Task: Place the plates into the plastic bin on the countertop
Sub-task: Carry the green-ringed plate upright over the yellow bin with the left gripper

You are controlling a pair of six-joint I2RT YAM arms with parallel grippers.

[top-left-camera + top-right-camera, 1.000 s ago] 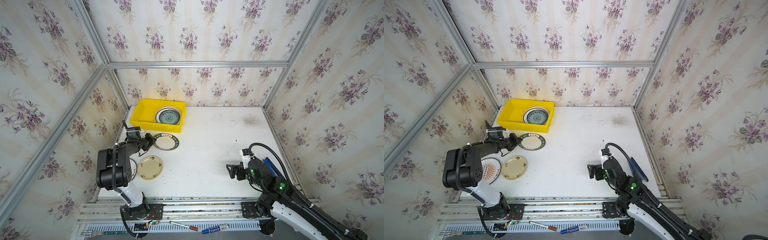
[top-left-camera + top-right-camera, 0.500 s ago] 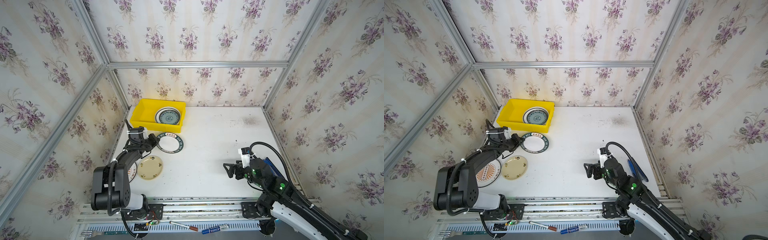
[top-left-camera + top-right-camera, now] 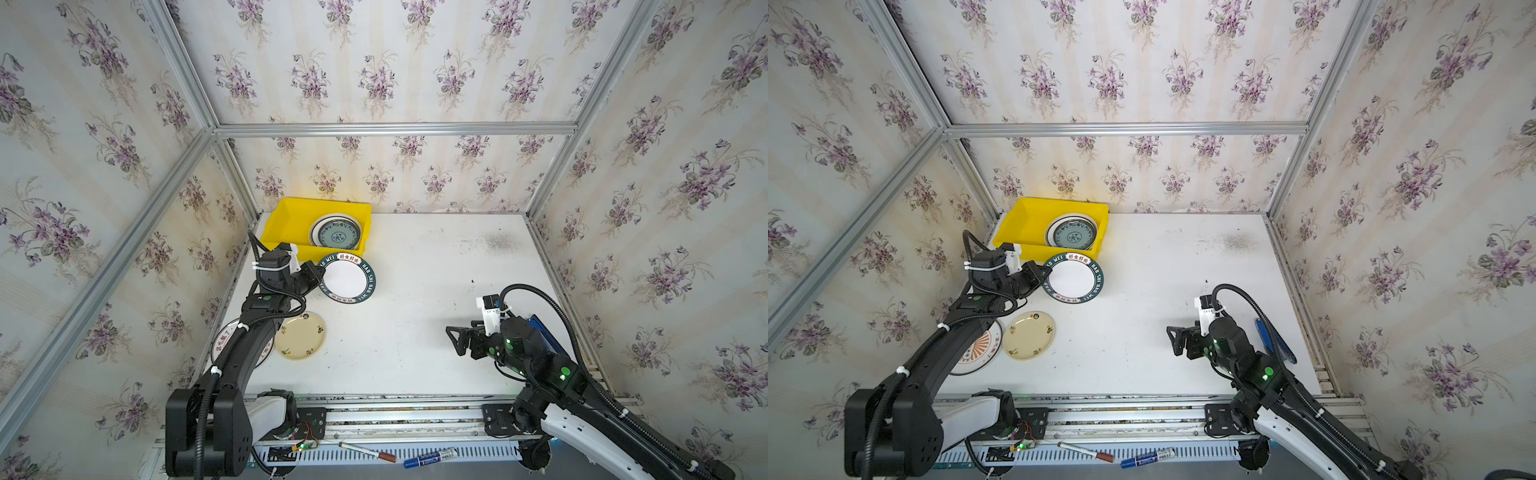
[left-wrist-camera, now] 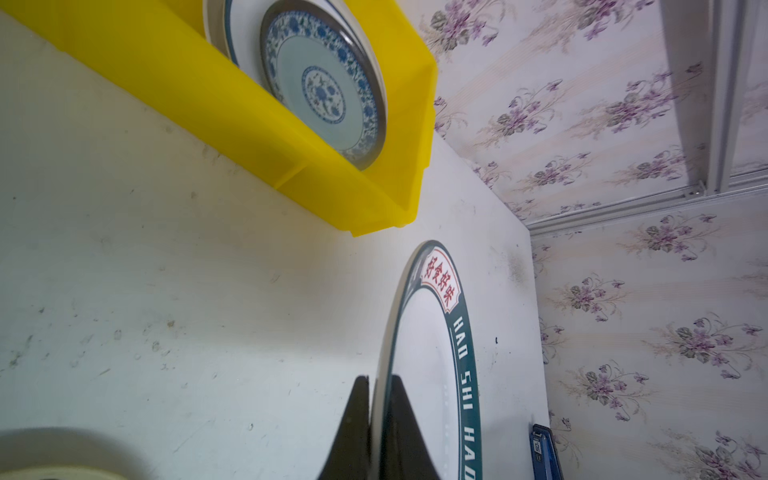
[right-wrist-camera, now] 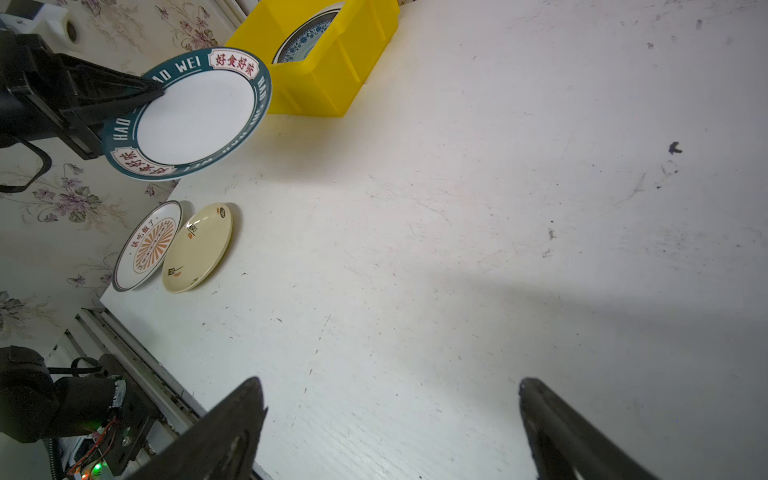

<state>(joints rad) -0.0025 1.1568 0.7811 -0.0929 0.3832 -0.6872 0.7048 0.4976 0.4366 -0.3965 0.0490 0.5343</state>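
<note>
Right wrist view shows the green-rimmed plate (image 5: pixel 195 120) held clear of the bench (image 5: pixel 457 249), its rim clamped by the left gripper (image 5: pixel 158 90) just in front of the yellow bin (image 5: pixel 328 83), where a teal plate (image 5: pixel 305 35) lies. The cream plate (image 5: pixel 197 247) and the sunburst plate (image 5: pixel 145 245) lie side by side on the bench. The right gripper (image 5: pixel 390 382) hovers well apart, fingers (image 5: pixel 232 428) spread wide and empty.

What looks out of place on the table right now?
A flat blue object sits along the countertop's right edge, seemingly propped on edge; I cannot tell what it is.
</note>
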